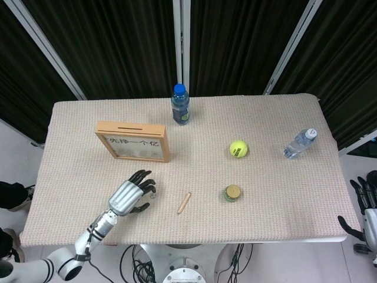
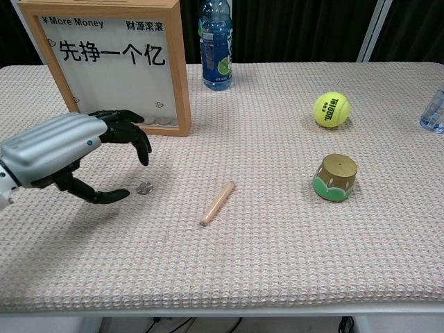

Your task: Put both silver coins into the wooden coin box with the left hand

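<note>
Coin (image 2: 144, 187) lies flat on the cloth (image 2: 277, 243), just off your left hand's (image 2: 73, 156) spread, empty fingers (image 2: 136, 139). Pinch too shallow and it may skid toward the stick (image 2: 217, 204), away from the box (image 2: 115, 66).

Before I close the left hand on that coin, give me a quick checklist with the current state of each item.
1. Left hand empty, fingers apart: ok.
2. Silver coin lying flat on the table, between thumb tip and fingers in the chest view: ok.
3. Fingers touching the coin: cannot tell.
4. Wooden stick apart from the coin, out of the grasp path: ok.
5. Wooden coin box upright, top slot uncovered in the head view: ok.
6. Right hand off the table's edge, away from the work: ok.
</note>
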Robot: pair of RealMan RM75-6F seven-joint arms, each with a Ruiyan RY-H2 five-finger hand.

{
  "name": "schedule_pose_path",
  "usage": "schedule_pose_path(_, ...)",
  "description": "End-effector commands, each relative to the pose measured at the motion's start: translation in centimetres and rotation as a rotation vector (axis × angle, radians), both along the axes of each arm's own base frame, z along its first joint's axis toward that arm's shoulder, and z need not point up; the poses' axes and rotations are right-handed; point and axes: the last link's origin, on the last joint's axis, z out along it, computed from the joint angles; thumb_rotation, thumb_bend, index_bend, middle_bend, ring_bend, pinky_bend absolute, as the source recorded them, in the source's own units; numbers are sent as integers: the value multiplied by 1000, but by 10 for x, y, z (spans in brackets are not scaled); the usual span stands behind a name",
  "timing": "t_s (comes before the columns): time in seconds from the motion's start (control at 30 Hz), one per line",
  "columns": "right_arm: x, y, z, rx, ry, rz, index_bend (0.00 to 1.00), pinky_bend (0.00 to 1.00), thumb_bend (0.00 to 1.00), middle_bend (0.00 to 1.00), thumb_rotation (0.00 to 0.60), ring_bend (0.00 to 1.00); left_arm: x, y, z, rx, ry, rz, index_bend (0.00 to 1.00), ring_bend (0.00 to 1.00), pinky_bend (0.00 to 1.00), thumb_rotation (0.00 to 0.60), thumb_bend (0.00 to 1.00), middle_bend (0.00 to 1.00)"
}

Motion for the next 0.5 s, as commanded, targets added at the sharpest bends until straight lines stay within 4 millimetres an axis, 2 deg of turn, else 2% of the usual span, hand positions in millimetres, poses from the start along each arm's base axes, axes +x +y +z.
schedule_pose_path(0.03, 0, 0, 1, -2, 1, 0, 0, 0, 176, 0, 600, 0, -2, 5, -9, 10, 30, 29, 419, 81, 136, 600, 242, 265)
schedule_pose_path(0.2, 0, 0, 3, -3, 2, -3, 0, 0, 176, 0, 600, 0, -6, 4, -16, -9, 41, 48, 430, 81, 136, 600, 242, 264)
schedule_pose_path(0.5, 2, -1, 1, 6, 2, 2, 0, 0, 176, 0, 600, 0, -3, 5, -16, -1, 18, 36, 430, 59, 120, 600, 242, 217)
